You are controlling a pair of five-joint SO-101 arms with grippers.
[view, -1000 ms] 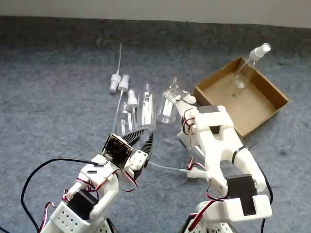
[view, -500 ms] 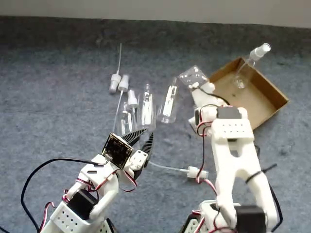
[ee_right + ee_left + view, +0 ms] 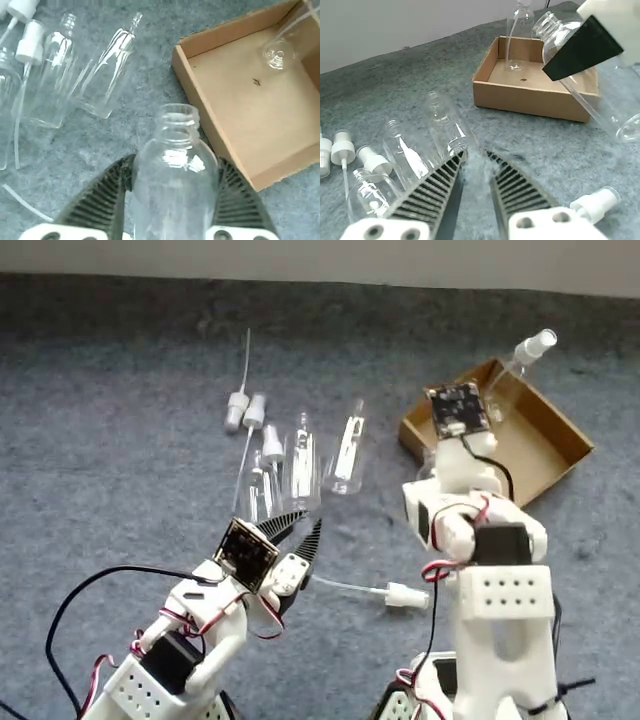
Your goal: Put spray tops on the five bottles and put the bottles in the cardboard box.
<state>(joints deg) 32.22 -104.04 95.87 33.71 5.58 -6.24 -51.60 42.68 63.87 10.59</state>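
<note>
Robotics test setup, of the lab or hobby-workshop sort (little of the room itself shows). A bench [image 3: 90, 390] covered in coarse grey felt fills the frame, with a pale wall [image 3: 300, 255] along the top edge. White plastic arms at lower left [image 3: 190, 645] and lower right [image 3: 500, 610] carry bare circuit boards [image 3: 457, 408] and loose wiring [image 3: 243, 612].

The held bottle [image 3: 175, 170] is cut off at its base; overhead the right arm [image 3: 470, 510] largely hides it.

Grey carpet [image 3: 110, 370], pale wall [image 3: 300, 255] behind
</note>
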